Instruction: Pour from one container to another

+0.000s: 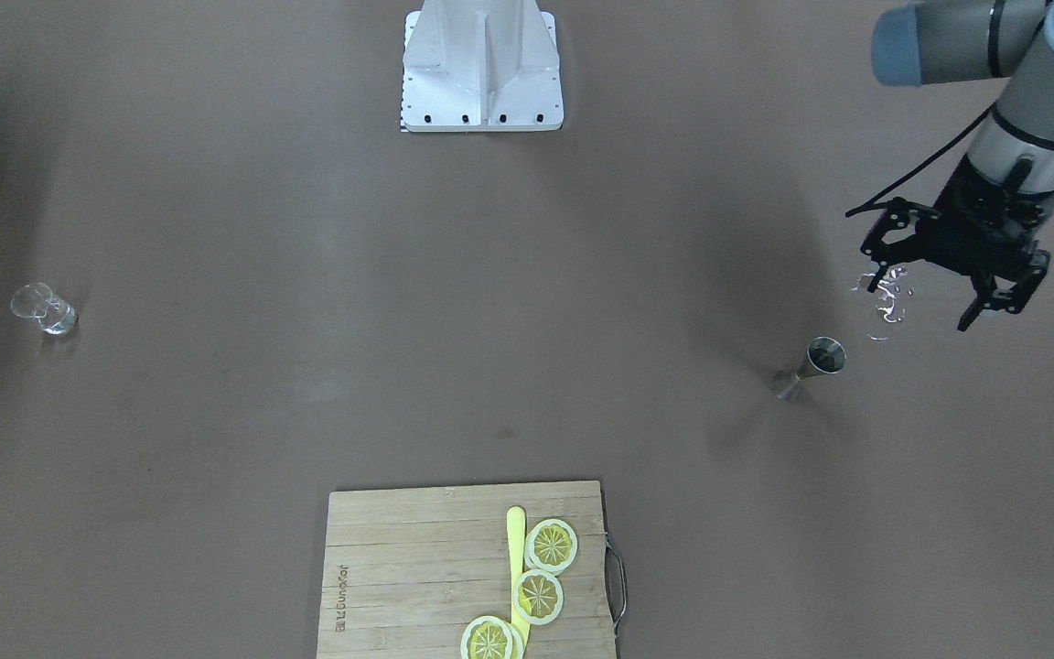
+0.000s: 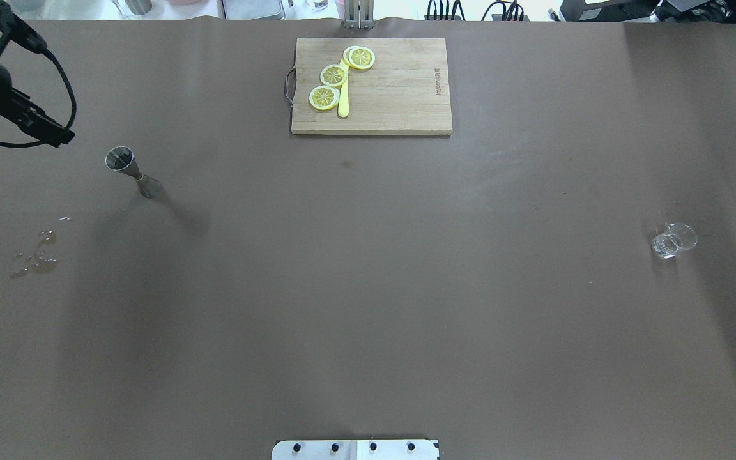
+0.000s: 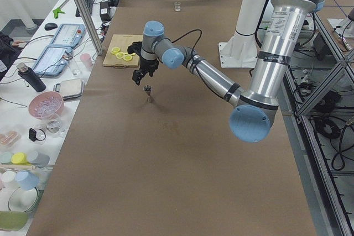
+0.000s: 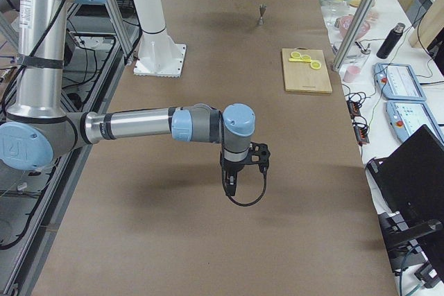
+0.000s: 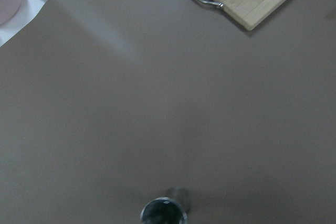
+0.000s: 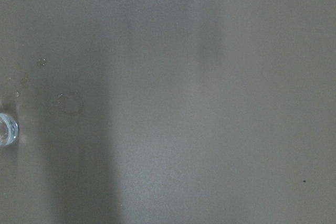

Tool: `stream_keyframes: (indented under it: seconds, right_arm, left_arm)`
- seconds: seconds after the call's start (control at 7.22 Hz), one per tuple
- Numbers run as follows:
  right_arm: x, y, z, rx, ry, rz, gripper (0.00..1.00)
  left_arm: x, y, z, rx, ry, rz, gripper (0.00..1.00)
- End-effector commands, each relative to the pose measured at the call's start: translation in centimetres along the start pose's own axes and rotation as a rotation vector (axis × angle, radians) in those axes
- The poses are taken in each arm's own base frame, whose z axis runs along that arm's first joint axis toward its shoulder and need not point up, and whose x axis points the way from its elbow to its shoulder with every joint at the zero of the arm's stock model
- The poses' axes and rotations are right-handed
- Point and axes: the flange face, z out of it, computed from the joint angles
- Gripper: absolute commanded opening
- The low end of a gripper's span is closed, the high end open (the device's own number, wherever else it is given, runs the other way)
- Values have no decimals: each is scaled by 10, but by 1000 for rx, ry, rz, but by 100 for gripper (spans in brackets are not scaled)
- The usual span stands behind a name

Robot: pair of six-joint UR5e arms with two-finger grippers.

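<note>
Front-facing view: the left gripper (image 1: 919,307) hangs above the brown table (image 1: 326,302) at the view's right, its jaws apart and holding nothing. A metal jigger (image 1: 812,366) stands upright on the table near it, toward the centre and clear of the fingers. A wet patch (image 1: 888,300) of droplets lies on the table near the jigger. A clear glass (image 1: 44,309) stands well apart at the opposite end. A wooden cutting board (image 1: 399,567) at the near edge carries lemon slices (image 1: 551,545) and a yellow knife (image 1: 516,549). The robot base (image 1: 481,73) is at the top. Overhead view: the jigger is on the robot's left, the glass on its right, and the board lies at the far edge. The wet patch lies nearer the robot than the jigger. Left side view: the left gripper is raised just beside the jigger and does not touch it. Right side view: the right gripper (image 4: 236,175) points down over bare table; whether its jaws are apart or together cannot be told. Left wrist view: the jigger's rim sits at the bottom edge, and a board corner with its handle and one slice shows at top right. Right wrist view: the glass shows at the left edge.
</note>
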Motion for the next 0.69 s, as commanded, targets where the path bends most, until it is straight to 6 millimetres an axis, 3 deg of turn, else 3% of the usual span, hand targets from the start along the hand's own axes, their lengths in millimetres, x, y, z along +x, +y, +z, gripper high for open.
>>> stream_keyframes:
  seconds: [0.0,0.28,0.55]
  right_arm:
    - [-3,0,-3,5,-6,-4,100]
    - [-5,0,-5,10,-11,-8,100]
    - [-4,1,-3,5,-11,-3,100]
  left_arm:
    - [-70,60,-10,-50,55,-147,98]
    - [-132,147,-3,-123,21,-310,98]
    - [-163,228,-7,-177,4,-449,98]
